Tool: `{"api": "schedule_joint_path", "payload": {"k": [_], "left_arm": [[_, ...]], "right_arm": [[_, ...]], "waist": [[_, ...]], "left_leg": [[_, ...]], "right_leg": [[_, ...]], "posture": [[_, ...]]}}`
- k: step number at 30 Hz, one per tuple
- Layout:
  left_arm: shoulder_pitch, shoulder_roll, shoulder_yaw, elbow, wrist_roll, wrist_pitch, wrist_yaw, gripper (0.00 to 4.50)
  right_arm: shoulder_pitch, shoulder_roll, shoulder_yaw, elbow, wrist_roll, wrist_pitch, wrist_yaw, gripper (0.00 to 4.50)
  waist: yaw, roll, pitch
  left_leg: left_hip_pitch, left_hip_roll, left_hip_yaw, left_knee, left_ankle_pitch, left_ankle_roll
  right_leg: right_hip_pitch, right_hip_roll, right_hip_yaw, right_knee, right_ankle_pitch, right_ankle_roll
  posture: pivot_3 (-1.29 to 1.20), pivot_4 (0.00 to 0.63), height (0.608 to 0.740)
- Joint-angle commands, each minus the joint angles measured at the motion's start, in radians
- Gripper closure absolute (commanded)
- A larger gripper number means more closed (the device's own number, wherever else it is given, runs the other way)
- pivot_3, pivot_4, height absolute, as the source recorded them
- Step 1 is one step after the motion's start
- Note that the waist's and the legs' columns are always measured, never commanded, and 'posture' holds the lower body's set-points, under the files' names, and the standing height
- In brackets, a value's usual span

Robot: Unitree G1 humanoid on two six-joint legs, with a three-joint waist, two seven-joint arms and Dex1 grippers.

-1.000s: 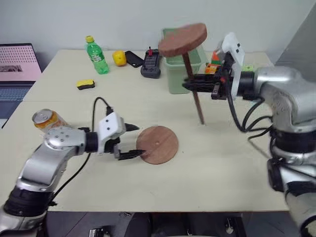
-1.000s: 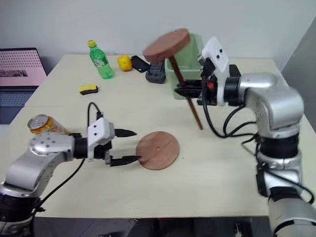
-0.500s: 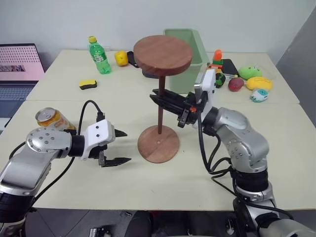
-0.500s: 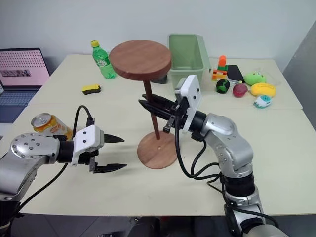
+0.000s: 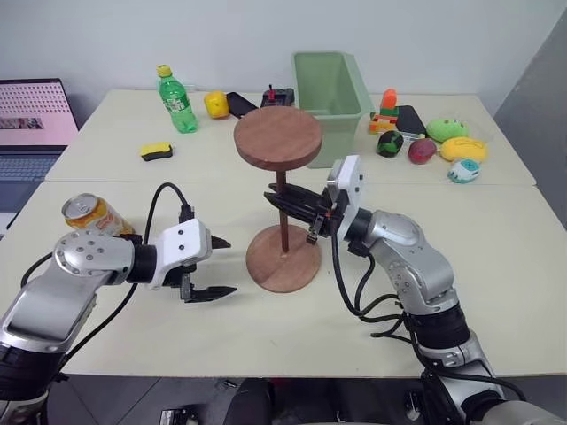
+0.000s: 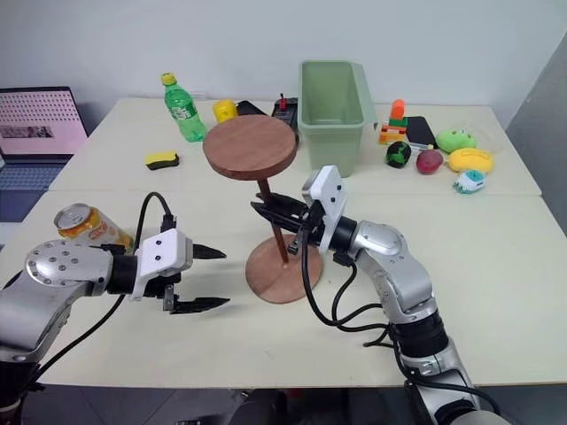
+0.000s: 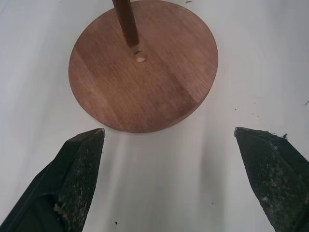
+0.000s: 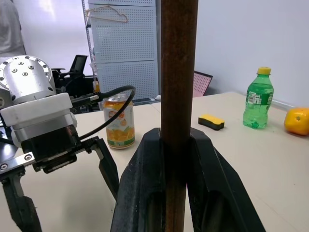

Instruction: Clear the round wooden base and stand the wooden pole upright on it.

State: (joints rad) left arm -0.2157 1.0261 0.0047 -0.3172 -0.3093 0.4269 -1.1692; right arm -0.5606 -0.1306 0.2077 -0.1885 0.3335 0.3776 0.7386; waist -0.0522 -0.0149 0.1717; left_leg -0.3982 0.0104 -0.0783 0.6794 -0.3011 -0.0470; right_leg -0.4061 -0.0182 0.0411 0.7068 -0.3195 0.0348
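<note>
no clearly legible text, but printed labels on the drink can and green bottle

Thin dark brown wooden pole [image 8: 178,72] clamped upright between black right gripper [image 8: 176,159] fingers, orange drink can [image 8: 119,122], yellow sponge [image 8: 211,122], green plastic bottle [image 8: 258,99] seen beyond

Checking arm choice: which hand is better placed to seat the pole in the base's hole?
Right. The right hand is shut on the thin dark wooden pole, whose tip is beside the hole in the round reddish-brown wooden base; the left hand is open, empty.
</note>
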Motion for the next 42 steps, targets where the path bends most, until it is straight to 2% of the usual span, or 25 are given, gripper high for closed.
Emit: {"api": "schedule_joint_path", "payload": {"k": [1, 24, 42], "left_arm": [[-0.020, 0.008, 0.005, -0.001, 0.006, -0.017, -0.006, 0.00], [-0.019, 0.007, 0.008, 0.008, 0.014, -0.030, -0.018, 0.00], [-0.032, 0.000, -0.002, 0.024, 0.031, -0.044, -0.017, 0.00]], "right_arm": [[0.005, 0.005, 0.008, -0.011, -0.001, -0.049, 0.001, 4.26], [0.061, -0.012, 0.067, 0.036, -0.042, -0.121, -0.005, 4.26], [0.062, -0.049, 0.090, 0.049, -0.037, -0.078, 0.041, 4.26]], "waist": [[0.000, 0.000, 0.000], [-0.001, 0.000, 0.000], [0.000, 0.000, 0.000]], "left_leg": [[0.000, 0.000, 0.000, 0.000, 0.000, 0.000], [0.001, 0.000, 0.000, 0.000, 0.000, 0.000], [0.002, 0.000, 0.000, 0.000, 0.000, 0.000]], "right_leg": [[0.000, 0.000, 0.000, 0.000, 0.000, 0.000], [0.000, 0.000, 0.000, 0.001, 0.000, 0.000], [0.001, 0.000, 0.000, 0.003, 0.000, 0.000]], "posture": [[0.00, 0.150, 0.740], [0.00, 0.150, 0.740], [0.00, 0.150, 0.740]]}}
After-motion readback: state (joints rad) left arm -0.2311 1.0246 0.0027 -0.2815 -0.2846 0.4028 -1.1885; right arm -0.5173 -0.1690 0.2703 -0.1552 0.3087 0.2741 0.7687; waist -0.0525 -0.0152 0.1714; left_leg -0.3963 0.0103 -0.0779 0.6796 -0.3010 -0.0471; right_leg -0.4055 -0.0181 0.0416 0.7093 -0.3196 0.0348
